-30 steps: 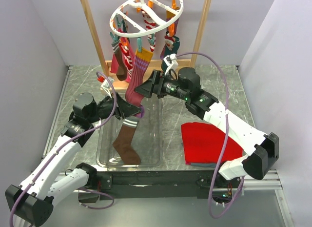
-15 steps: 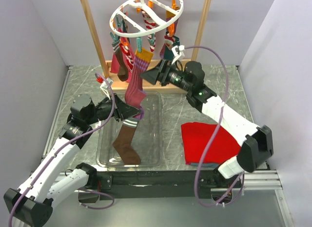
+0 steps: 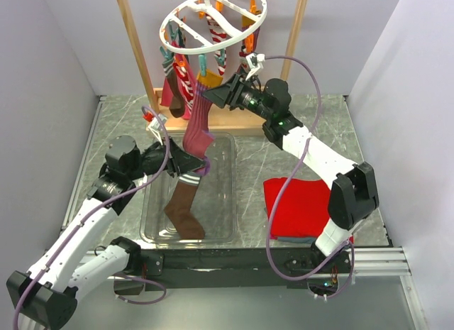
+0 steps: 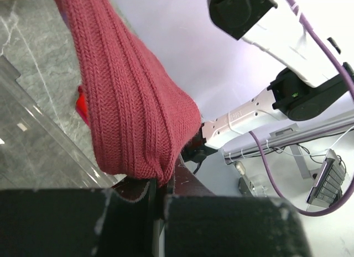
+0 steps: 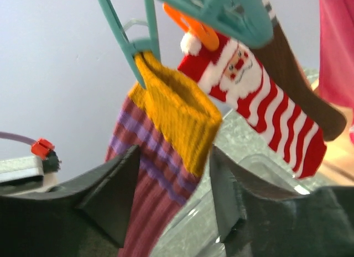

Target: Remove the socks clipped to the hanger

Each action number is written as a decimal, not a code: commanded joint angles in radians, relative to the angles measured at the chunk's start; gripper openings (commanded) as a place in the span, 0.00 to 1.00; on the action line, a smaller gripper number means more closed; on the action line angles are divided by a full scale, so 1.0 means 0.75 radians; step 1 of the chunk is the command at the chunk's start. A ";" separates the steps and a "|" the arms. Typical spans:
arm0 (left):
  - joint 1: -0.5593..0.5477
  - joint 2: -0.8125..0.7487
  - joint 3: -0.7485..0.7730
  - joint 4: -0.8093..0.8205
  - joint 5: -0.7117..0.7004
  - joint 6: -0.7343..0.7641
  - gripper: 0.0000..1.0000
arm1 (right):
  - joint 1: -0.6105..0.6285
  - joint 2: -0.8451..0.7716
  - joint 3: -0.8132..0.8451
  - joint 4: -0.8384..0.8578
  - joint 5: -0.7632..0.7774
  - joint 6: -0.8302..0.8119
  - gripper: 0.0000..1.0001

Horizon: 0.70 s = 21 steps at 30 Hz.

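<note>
No writing, label, brand or number can be read on anything in view.

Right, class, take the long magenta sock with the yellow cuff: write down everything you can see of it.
The magenta sock is ribbed knit, with a mustard-yellow cuff and purple stripes below it. A teal clip on the white round hanger pinches the cuff's edge; the sock slants down and leftward in the top view. The left gripper is shut on its lower end, above the clear tray. The right gripper is open, its fingers either side of the cuff.
</note>
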 commanded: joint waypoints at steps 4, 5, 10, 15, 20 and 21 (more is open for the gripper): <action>-0.002 0.026 0.041 -0.117 -0.056 0.091 0.28 | -0.020 0.051 0.156 0.078 -0.043 -0.005 0.21; -0.002 0.028 0.050 -0.158 -0.133 0.113 0.49 | -0.024 0.063 0.197 0.062 -0.068 -0.009 0.07; 0.002 0.010 0.205 -0.409 -0.404 0.261 0.76 | -0.022 0.067 0.230 -0.018 -0.090 -0.042 0.00; 0.004 0.024 0.391 -0.391 -0.512 0.300 0.85 | -0.022 0.033 0.226 -0.104 -0.074 -0.093 0.00; 0.013 0.185 0.497 -0.163 -0.498 0.353 0.80 | -0.022 0.035 0.232 -0.122 -0.115 -0.085 0.00; 0.015 0.212 0.518 -0.122 -0.498 0.363 0.78 | -0.022 0.035 0.232 -0.126 -0.119 -0.085 0.00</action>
